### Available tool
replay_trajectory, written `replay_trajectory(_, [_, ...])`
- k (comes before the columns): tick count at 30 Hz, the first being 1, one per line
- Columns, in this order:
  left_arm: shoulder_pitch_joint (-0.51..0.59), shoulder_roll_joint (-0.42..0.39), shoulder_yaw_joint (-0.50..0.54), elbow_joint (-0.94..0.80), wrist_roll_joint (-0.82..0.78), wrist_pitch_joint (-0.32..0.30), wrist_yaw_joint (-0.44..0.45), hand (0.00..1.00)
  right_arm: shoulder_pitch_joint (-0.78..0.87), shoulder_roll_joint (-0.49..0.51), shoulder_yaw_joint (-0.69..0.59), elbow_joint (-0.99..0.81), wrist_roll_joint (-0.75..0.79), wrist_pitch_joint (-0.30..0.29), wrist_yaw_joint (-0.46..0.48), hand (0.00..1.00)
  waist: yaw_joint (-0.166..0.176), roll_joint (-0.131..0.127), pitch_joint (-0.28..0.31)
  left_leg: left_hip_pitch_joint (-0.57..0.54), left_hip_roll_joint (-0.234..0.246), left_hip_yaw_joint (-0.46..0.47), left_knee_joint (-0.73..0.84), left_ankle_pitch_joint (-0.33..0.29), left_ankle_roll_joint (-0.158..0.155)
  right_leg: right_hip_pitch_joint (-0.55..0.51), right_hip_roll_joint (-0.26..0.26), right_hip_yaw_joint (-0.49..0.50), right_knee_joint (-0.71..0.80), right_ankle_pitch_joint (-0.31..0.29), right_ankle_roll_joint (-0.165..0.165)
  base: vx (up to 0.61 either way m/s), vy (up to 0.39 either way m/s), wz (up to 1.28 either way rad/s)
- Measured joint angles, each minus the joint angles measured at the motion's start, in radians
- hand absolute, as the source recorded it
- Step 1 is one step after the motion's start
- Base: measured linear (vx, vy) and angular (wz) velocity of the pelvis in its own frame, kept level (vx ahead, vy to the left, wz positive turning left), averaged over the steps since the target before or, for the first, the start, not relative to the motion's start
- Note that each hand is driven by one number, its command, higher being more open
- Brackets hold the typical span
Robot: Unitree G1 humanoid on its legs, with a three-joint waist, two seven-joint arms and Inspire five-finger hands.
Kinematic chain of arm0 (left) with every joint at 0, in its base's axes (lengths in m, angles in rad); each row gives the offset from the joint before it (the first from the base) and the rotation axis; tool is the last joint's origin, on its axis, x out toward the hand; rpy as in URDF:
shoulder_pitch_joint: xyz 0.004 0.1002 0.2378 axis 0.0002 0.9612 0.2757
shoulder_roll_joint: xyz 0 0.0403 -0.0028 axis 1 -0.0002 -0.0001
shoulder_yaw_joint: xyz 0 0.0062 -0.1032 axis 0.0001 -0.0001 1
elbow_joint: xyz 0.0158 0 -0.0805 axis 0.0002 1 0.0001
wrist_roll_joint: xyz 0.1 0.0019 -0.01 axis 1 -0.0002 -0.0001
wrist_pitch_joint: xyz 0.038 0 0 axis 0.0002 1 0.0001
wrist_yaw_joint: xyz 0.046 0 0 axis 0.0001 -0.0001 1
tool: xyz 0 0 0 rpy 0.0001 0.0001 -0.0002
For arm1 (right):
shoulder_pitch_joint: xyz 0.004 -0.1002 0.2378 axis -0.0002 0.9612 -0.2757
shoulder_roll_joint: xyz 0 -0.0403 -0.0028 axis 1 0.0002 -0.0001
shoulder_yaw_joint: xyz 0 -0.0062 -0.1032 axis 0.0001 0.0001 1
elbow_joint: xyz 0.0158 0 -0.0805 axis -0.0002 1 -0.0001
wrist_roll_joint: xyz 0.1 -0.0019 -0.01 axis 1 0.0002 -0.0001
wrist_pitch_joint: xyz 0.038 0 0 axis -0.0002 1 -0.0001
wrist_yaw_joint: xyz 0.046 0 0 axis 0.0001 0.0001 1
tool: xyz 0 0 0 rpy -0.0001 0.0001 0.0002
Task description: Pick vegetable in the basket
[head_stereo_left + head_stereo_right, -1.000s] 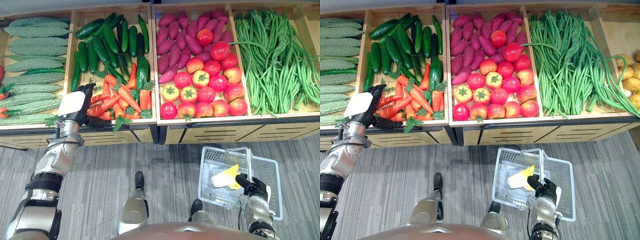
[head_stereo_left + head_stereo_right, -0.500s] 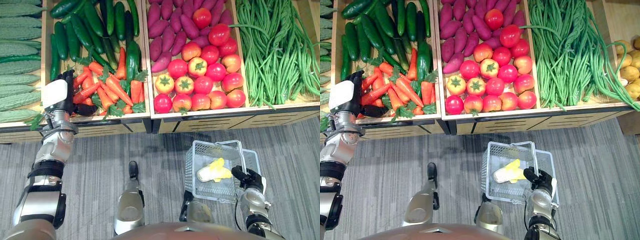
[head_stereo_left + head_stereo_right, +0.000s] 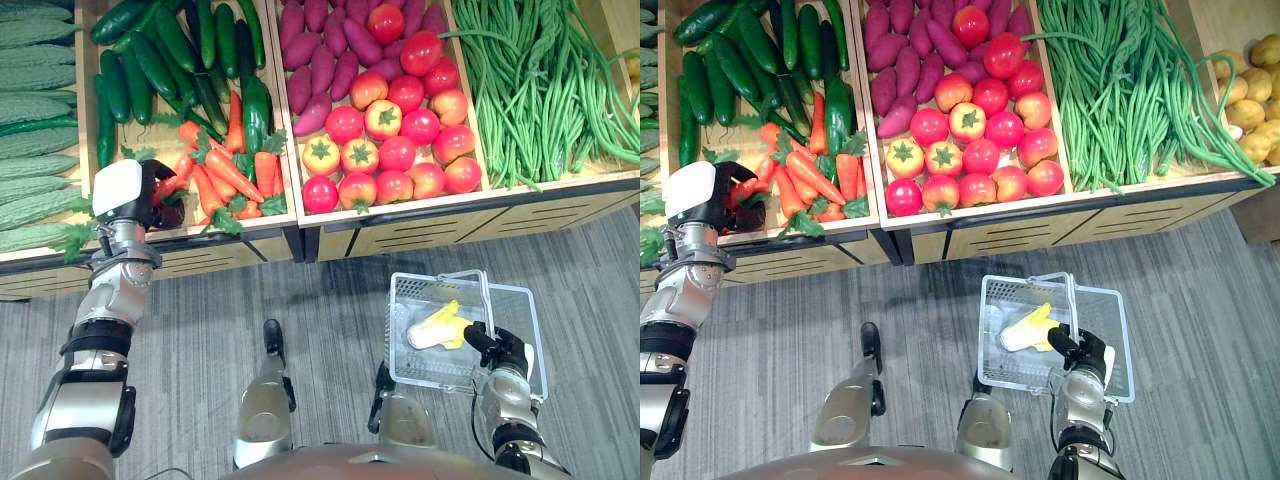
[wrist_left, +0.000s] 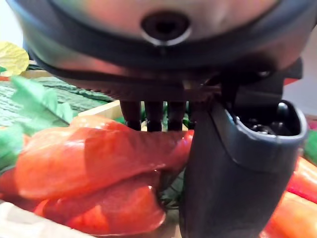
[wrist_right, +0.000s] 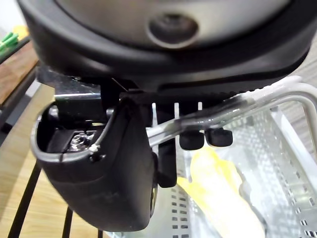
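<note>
My left hand [image 3: 130, 195] reaches into the bin of orange carrots [image 3: 225, 175] at the front of the wooden stand. Its fingers curl over one carrot [image 4: 89, 158] and the thumb [image 4: 233, 163] closes against it from the side. Low on the right, my right hand [image 3: 497, 350] is shut on the wire handle [image 5: 237, 111] of a white mesh basket [image 3: 425, 288] that hangs above the grey floor. A yellow and white Chinese cabbage lies inside the basket.
The stand's bins hold bitter gourds [image 3: 35, 110], cucumbers [image 3: 170, 50], purple sweet potatoes [image 3: 320, 50], tomatoes [image 3: 400, 150], long beans [image 3: 540, 90] and potatoes [image 3: 1250, 100]. Its wooden front edge [image 3: 400, 235] runs between the bins and the floor.
The camera has shifted, so the stand sits higher in view. My left hand's fingers are closing round a carrot at the bin's front. The right hand keeps hold of the basket.
</note>
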Motion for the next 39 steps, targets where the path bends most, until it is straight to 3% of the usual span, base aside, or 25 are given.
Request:
replay_trajectory(3, [0.003,0.000,0.000,0.000,0.001,-0.001,-0.005,0.00,0.011,-0.001,0.001,0.000,0.000,0.001,0.000,0.00,-0.004,0.010,0.001,-0.010,0.002,0.000,0.000,0.004,0.001,-0.005,0.004,-0.001,-0.010,-0.008,-0.004,-0.09,0.003,0.00])
replay_trajectory(9, [-0.004,0.004,0.002,-0.007,0.001,0.002,0.002,0.00,0.033,-0.002,-0.003,-0.002,0.000,0.001,-0.002,0.00,-0.009,0.006,0.001,-0.010,-0.006,-0.004,0.004,0.019,0.009,0.007,-0.001,-0.003,-0.027,0.005,0.014,0.04,-0.002,0.02])
replay_trajectory(21, [0.017,0.016,0.020,-0.013,0.000,0.009,0.030,0.00,0.029,-0.003,0.002,-0.005,-0.001,0.000,-0.001,0.00,-0.009,0.006,-0.001,0.043,-0.006,-0.027,0.001,0.019,0.009,0.071,0.002,-0.024,-0.025,0.000,0.007,0.01,-0.010,0.04])
replay_trajectory(28, [0.039,0.019,0.089,-0.162,0.000,0.007,0.061,0.00,0.079,-0.003,0.020,-0.005,0.001,0.000,0.003,0.00,0.003,0.008,-0.003,0.042,-0.010,-0.038,0.000,0.009,0.004,0.087,0.003,-0.030,-0.031,-0.018,0.002,-0.10,0.016,0.08])
replay_trajectory(33, [0.041,0.021,0.121,-0.210,0.000,0.007,0.105,0.00,0.108,-0.001,0.021,-0.004,0.000,0.000,0.004,0.00,0.017,0.000,-0.048,0.031,-0.021,-0.043,0.000,0.014,0.010,0.096,0.000,-0.033,-0.060,-0.013,-0.002,0.05,0.001,0.07])
replay_trajectory(35, [0.041,0.022,0.131,-0.220,0.000,0.007,0.118,0.00,0.108,-0.001,0.021,-0.004,-0.001,0.000,0.004,0.00,0.017,-0.006,-0.064,0.032,-0.022,-0.049,0.003,0.016,0.010,0.102,0.000,-0.038,-0.062,-0.004,0.011,0.08,-0.030,0.08])
replay_trajectory(39, [0.041,0.022,0.131,-0.239,0.000,0.007,0.121,0.00,0.099,-0.001,0.021,-0.005,-0.001,-0.001,0.004,0.00,0.015,-0.009,-0.068,0.047,-0.021,-0.052,0.004,0.016,0.010,0.118,0.002,-0.036,-0.062,-0.004,0.011,0.05,-0.036,0.02])
